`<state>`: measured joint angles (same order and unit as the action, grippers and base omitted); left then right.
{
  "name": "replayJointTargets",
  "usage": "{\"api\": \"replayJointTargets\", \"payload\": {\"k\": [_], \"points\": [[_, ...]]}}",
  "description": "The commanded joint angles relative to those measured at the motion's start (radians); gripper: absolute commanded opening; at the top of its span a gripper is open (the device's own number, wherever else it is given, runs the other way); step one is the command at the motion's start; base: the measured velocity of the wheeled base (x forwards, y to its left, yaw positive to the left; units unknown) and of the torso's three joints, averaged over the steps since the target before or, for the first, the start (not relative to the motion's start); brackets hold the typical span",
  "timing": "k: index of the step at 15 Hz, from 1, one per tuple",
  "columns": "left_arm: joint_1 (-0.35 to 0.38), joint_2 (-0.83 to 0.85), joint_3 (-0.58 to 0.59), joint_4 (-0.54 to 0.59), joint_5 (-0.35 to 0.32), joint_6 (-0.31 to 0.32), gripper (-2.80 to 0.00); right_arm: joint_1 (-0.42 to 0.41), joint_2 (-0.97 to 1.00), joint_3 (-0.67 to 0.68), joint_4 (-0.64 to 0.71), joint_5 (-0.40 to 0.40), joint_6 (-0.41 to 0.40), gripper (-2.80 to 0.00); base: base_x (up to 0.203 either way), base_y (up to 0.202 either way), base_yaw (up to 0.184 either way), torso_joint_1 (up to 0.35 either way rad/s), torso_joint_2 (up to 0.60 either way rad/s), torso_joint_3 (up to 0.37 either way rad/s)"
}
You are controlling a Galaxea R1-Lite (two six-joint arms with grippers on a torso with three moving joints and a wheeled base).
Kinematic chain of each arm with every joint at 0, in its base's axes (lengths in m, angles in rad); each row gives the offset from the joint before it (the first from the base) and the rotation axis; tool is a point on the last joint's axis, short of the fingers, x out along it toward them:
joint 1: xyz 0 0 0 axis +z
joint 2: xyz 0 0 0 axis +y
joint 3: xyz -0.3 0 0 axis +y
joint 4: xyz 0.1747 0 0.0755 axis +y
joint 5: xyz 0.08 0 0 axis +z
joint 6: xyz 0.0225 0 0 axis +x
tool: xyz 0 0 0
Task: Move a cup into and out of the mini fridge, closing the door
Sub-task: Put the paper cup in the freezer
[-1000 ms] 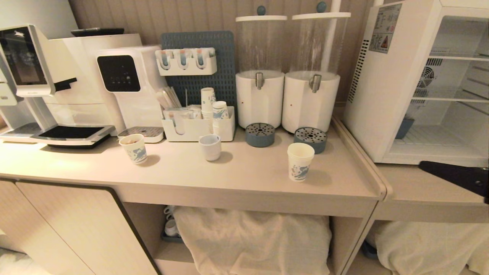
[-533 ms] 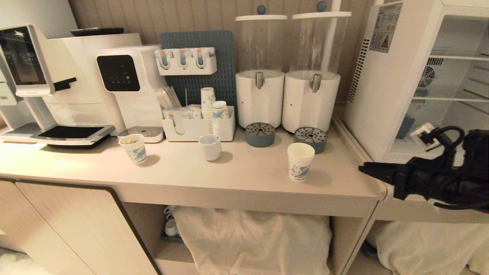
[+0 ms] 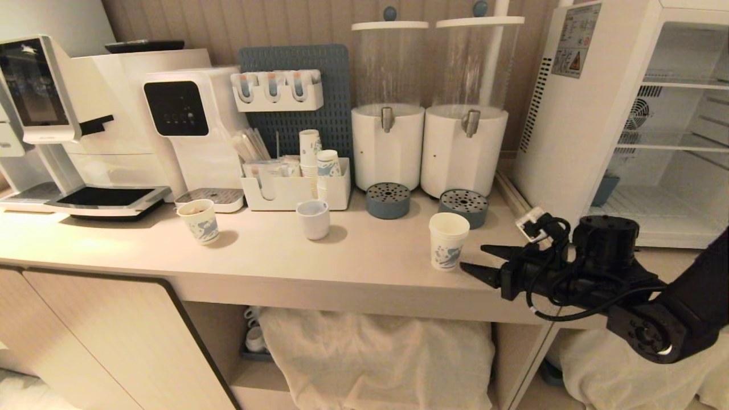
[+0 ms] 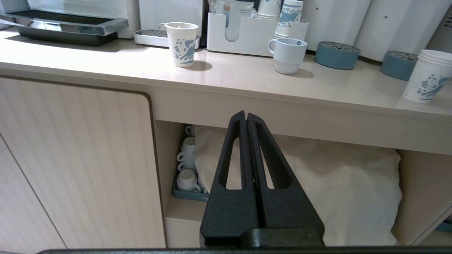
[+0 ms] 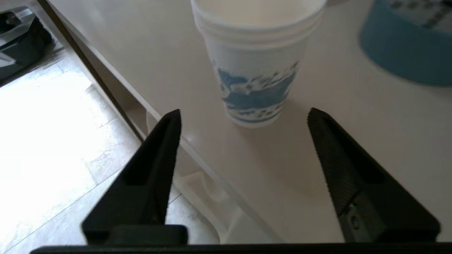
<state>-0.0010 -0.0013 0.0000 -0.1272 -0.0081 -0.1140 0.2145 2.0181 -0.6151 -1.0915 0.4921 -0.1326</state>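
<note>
Since a second ago the right pincer (image 3: pixel 482 257), fingers now spread apart, is brought to 3 o'clock of the cup (image 3: pixel 448 240) on the desk (image 3: pixel 342 256), so a grasp is judged next.

Head high; wrists low; share cup (image 3: pixel 448 240).

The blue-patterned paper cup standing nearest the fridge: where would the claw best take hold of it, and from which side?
Probably around the mid-wall of the tall white paper cup with blue print, from the fridge side, level. It stands upright and tapers downward, so the rolled rim would stop it slipping. The open right gripper already faces it, not yet touching; the blue round drip tray behind leaves that side free.
</note>
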Motion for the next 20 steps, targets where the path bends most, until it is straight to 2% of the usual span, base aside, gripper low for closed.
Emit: {"api": "replayJointTargets", "payload": {"k": [1,8,11,20], "points": [[-0.001,-0.003,0.04,0.0,0.0,-0.001,-2.8,0.019,0.031,-0.02,0.001,-0.001,-0.001,0.0,0.0,0.0,0.0,0.0,0.0,0.0],[0.0,-0.003,0.04,-0.002,0.0,-0.007,-2.8,0.03,0.063,-0.068,0.014,0.003,0.029,0.0,0.0,0.0,0.0,0.0,0.0,0.0],[0.0,-0.003,0.04,-0.002,0.0,-0.007,-2.8,0.039,0.068,-0.133,0.074,0.008,0.036,0.0,0.0,0.0,0.0,0.0,0.0,0.0],[-0.001,-0.003,0.04,-0.003,0.002,-0.016,-2.8,0.065,0.151,-0.256,0.133,0.006,0.034,0.0,0.0,0.0,0.0,0.0,0.0,0.0]]}}
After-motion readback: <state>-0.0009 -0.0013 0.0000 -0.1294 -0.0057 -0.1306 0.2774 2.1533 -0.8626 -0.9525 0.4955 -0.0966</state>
